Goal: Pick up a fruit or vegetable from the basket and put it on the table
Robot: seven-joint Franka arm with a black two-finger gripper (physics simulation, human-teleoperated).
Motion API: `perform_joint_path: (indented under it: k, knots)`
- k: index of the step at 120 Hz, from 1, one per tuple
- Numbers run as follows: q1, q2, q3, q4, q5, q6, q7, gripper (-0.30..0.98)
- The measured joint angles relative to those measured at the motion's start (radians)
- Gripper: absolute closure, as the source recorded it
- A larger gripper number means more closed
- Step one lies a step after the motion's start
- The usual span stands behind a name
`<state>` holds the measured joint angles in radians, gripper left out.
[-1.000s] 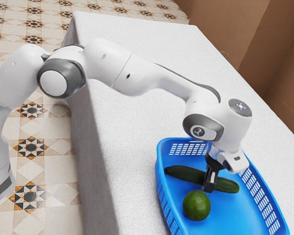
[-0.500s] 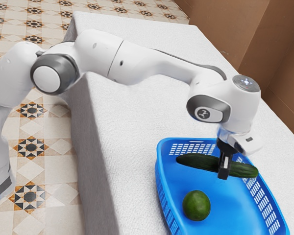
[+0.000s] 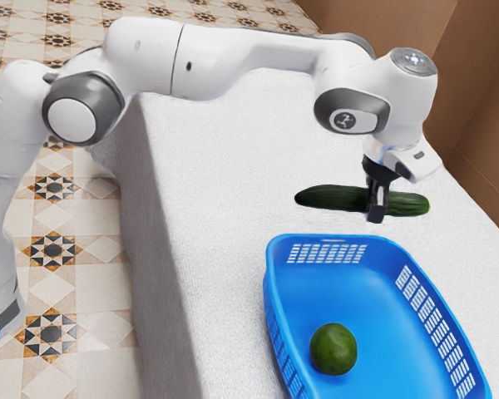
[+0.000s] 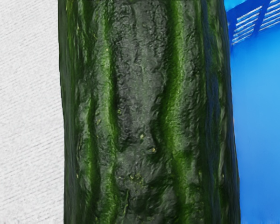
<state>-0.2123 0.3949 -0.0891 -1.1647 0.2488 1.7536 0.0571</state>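
My black gripper (image 3: 377, 208) is shut on a long dark green cucumber (image 3: 331, 198), gripping it a little off its middle, toward the exterior view's right end. The cucumber looks raised above the white table (image 3: 224, 174), beyond the basket's far rim in the exterior view. The wrist view has the cucumber (image 4: 142, 102) large and close under the hand, with white tablecloth (image 4: 23, 112) along one side and blue basket (image 4: 263, 107) along the other. The far side of the grip is hidden.
The blue basket (image 3: 316, 291) stands on the table below the hand in the exterior view. Inside it lies a round green fruit (image 3: 333, 349). A brown wall (image 3: 474, 108) rises past the table's edge at the exterior view's right.
My hand has lifted the cucumber up out of the basket and carried it over the far rim. The round green fruit has stayed in its place.
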Motion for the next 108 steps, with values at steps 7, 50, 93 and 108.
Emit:
perform_joint_path:
  k: [7, 50, 93, 108]
  knots:
    - [0.000, -0.005, 0.067, 0.000, -0.025, -0.012, 0.014, 0.50]
    - [0.119, -0.008, 0.238, -0.107, -0.192, -0.043, 0.134, 0.50]
    - [0.178, -0.003, 0.238, -0.231, -0.304, -0.038, 0.212, 0.40]
    - [0.179, -0.006, 0.235, -0.236, -0.333, -0.039, 0.230, 0.16]
